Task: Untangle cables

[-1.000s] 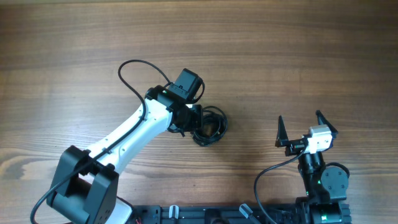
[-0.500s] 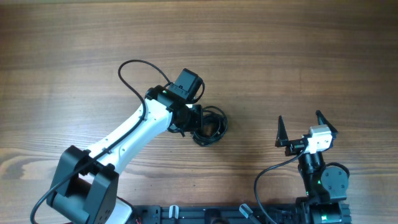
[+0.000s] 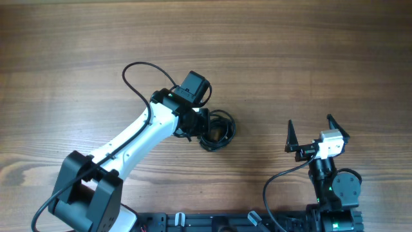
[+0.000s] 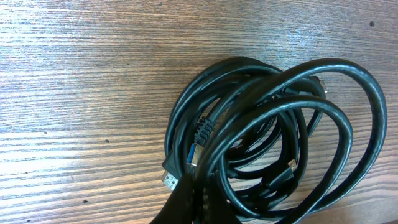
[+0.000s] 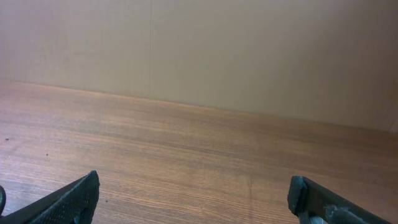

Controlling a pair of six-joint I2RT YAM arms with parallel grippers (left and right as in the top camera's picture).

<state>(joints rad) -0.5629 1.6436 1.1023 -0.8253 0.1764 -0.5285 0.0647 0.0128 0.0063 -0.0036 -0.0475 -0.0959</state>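
Nearest the base, the right hand (image 3: 309, 120) is parked with its fingers spread wide and nothing between them. Its own camera shows only bare desk (image 3: 290, 51) and a wall, so it isn't pointed at the work.

Further out, around mid-desk, the left hand (image 4: 194, 194) is right on the cables (image 3: 219, 131). Its fingers are pressed together at the near-left edge of the bundle. As far as I can tell from the wrist view, they're pinching a strand or two where the loops come together.

The bundle itself is one roundish coil partly lifted off the desk, several loops stacked and crossing. It has no real long axis, so there's no obvious "pull along this line" direction. A blue-tipped plug (image 4: 194, 155) and a silver one (image 4: 168, 180) sit just beside the left fingertips. A smaller plug (image 4: 291, 165) is deeper inside the loops.

The relation that matters is that the coil sits to the right of the left hand, on the side facing the right arm. It's well apart from the right hand, though, off to that hand's left and a bit farther out. My guess is the right arm has to reach in across that gap to grab the free side, because one hand tugging alone would probably just drag the whole coil.
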